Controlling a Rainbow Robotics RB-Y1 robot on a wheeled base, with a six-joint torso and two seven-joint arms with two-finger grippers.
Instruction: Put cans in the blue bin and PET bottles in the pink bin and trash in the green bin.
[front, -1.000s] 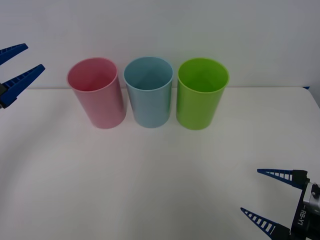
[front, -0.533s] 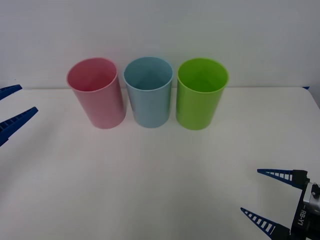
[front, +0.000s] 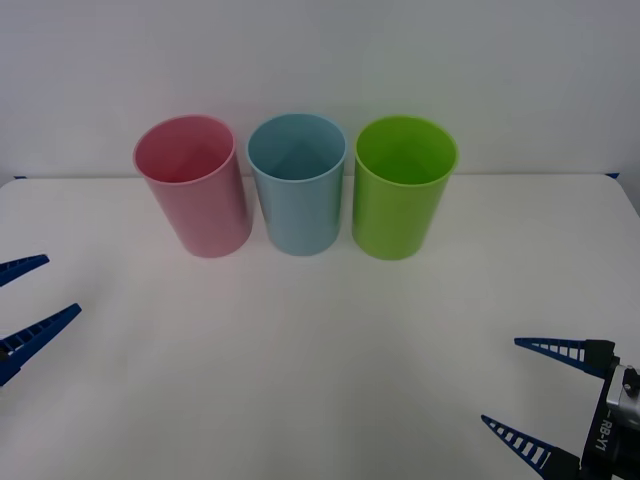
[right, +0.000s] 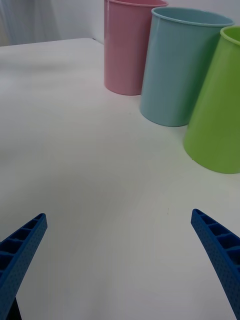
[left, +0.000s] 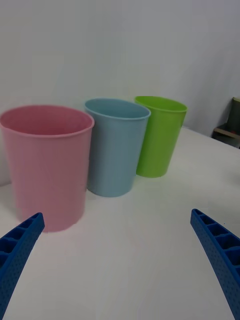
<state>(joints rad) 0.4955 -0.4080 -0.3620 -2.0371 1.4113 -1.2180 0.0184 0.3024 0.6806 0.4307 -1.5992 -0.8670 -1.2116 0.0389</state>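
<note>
A plain white wall (front: 320, 60) backs a white desk (front: 300, 350). Three tall bins stand upright in a row near the desk's far edge — the pink bin (front: 195, 190) on the left, the blue bin (front: 297, 188) in the middle, the green bin (front: 400, 190) on the right, each just beside its neighbour. The right pincer (front: 535, 395) hangs over the near right corner, its blue fingers spread and holding nothing. The left pincer (front: 25, 300) sits at the near left edge — also spread, nothing between its fingers.
</note>
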